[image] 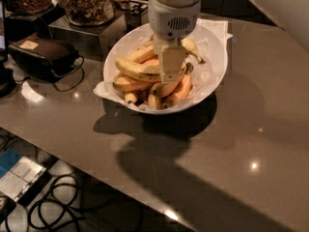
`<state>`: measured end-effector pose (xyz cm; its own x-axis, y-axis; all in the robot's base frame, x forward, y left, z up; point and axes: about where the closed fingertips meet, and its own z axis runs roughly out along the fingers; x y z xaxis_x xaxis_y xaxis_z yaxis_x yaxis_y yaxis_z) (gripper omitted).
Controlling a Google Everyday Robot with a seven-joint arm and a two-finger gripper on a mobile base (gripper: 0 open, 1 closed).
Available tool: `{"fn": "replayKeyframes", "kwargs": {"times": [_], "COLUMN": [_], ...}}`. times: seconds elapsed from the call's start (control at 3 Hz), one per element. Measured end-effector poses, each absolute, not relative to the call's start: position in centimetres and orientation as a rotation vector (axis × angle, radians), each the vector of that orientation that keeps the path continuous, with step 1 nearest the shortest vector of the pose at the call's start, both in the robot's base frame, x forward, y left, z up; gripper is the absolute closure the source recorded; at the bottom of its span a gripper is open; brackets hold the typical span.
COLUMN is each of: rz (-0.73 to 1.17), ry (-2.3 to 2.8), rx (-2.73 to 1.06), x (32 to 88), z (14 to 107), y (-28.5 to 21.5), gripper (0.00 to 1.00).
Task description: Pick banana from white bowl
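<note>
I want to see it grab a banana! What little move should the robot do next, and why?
Probably lower the pincer a little more: it sits right over the bananas in the white bowl, tip down at the pile, and no banana looks lifted yet.
</note>
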<state>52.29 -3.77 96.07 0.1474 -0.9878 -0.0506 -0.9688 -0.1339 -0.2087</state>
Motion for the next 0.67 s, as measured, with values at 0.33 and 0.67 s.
{"fn": "replayKeyframes", "kwargs": {"times": [0.33,0.67], "rz": [-0.161,-0.166], "ry": [1.935,1.938], "rx": [-2.235,-2.248], "x": [52.66,53.0], "z": [95.76,95.32], "y": [-4.21,-4.42], "gripper": [0.42,0.41]}}
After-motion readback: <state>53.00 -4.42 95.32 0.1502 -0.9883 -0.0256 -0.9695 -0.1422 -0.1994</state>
